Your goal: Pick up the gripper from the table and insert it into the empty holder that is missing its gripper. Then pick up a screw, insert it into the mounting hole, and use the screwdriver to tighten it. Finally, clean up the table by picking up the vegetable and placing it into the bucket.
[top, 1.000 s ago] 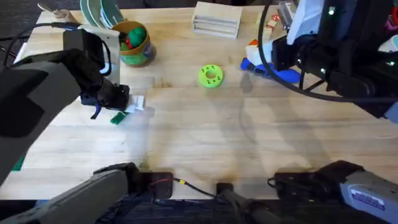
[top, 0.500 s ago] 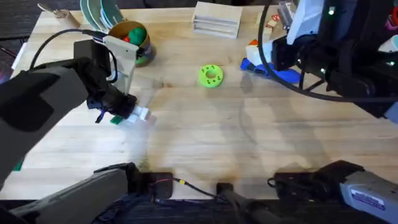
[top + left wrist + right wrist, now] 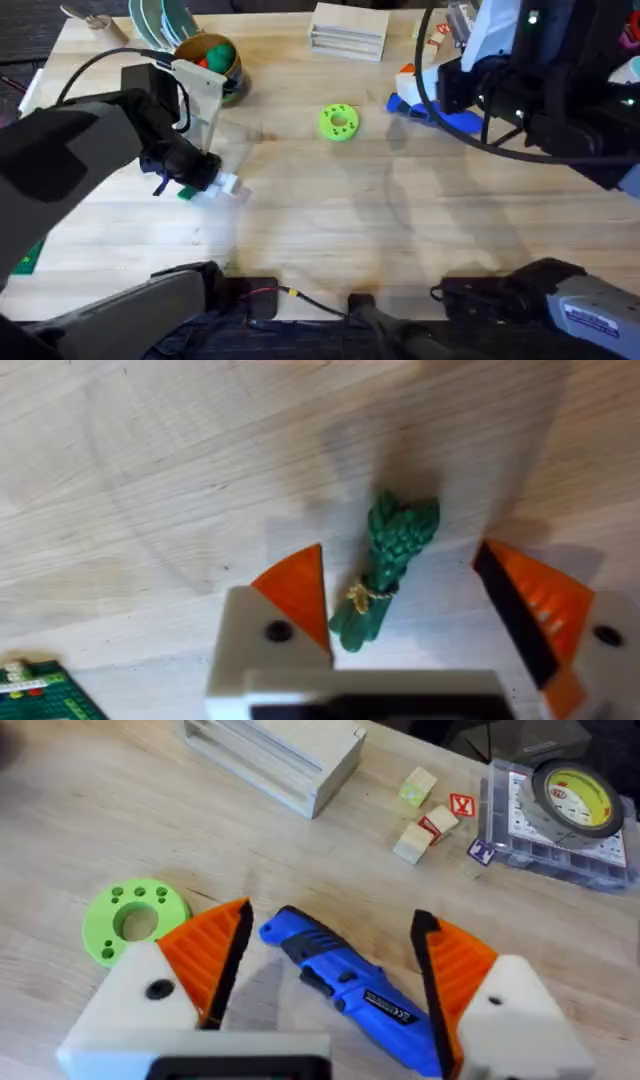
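The left pincer (image 3: 400, 605) is seen lowered to the table (image 3: 400, 230) at its left side, its orange-padded fingers (image 3: 298, 592) spread apart with nothing clasped. Between them, in the left wrist view, the vegetable (image 3: 388, 568) lies flat on the wood, nearer to one pad than to the other; whether that pad touches it cannot be told. In the overhead view the vegetable (image 3: 188, 192) is glimpsed as a green bit just beside the left pincer (image 3: 205, 180). The bucket (image 3: 212, 68) stands farther back on the left, with green and red items inside it. The right pincer (image 3: 330, 970) is held released above the screwdriver (image 3: 350, 988), its two orange pads well apart and the blue body lying on the table between them. In the overhead view the screwdriver (image 3: 440, 114) is found at the right rear of the table, partly under the right arm. A lime-green disc with holes (image 3: 338, 122) rests near the middle, and a pale box (image 3: 348, 30) sits at the far edge.
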`<control>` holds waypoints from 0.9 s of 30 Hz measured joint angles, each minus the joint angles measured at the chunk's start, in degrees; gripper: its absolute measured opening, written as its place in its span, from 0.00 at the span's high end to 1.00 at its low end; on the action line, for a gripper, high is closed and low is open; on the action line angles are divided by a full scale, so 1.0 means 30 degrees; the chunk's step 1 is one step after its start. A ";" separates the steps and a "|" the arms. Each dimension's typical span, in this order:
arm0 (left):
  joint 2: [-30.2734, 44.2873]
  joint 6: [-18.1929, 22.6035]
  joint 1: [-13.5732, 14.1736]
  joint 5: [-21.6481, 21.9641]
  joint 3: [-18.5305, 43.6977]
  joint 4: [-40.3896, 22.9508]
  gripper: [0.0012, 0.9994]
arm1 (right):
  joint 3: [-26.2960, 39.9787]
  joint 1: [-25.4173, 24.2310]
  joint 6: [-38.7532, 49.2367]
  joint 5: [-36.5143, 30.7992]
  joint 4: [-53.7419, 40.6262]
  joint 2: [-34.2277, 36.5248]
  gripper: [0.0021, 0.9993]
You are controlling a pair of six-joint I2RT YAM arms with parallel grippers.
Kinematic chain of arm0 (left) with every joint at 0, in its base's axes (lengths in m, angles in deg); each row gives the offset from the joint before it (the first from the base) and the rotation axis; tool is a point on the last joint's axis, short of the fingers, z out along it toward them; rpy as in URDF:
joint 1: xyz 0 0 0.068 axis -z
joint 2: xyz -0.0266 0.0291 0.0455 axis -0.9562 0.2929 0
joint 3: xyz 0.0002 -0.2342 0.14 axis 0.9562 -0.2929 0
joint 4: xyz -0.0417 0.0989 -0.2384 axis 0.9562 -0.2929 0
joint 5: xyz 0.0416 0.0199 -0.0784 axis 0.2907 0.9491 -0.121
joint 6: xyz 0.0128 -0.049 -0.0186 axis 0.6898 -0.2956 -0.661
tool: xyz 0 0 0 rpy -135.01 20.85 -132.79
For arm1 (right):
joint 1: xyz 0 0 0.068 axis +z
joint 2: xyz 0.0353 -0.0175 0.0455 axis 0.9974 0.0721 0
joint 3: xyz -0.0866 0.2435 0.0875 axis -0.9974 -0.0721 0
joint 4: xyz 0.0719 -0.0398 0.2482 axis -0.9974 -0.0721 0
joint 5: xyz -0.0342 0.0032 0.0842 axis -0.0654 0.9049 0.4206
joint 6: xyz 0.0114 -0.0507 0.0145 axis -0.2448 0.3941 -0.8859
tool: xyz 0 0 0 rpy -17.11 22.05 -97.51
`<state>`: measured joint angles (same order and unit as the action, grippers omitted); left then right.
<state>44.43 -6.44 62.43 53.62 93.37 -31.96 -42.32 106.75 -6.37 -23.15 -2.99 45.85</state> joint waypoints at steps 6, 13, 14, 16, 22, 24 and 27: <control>0.0120 0.0218 0.0102 -0.0581 -0.0015 -0.0220 0.65 | 0.0000 0.0000 0.0000 0.0003 0.0000 0.0003 0.01; -0.0007 0.0317 0.0128 -0.0541 -0.0066 -0.0265 0.98 | 0.0000 0.0000 0.0000 0.0003 0.0015 0.0324 0.01; -0.0020 0.0317 0.0124 -0.0493 -0.0066 -0.0200 0.98 | 0.0000 0.0000 0.0000 0.0003 0.0015 0.0423 0.01; -0.0145 0.0317 0.0124 -0.0395 -0.0073 -0.0029 0.98 | 0.0000 0.0000 0.0000 0.0003 0.0007 0.0517 0.01; -0.1858 -0.0069 0.0124 -0.0361 0.1792 0.0005 0.98 | 0.0000 0.0000 0.0000 0.0003 0.0022 0.0522 0.01; -0.2144 -0.0536 0.0124 -0.0399 0.2886 0.0343 0.98 | 0.0000 0.0000 0.0000 0.0003 0.0022 0.0517 0.01; -0.2404 -0.1666 0.0124 -0.0473 0.4475 0.1748 0.98 | 0.0000 0.0000 0.0000 0.0003 0.0020 0.0522 0.01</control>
<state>37.22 -11.44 62.80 52.20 106.79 -26.72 -42.32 106.75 -6.37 -23.14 -2.93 47.42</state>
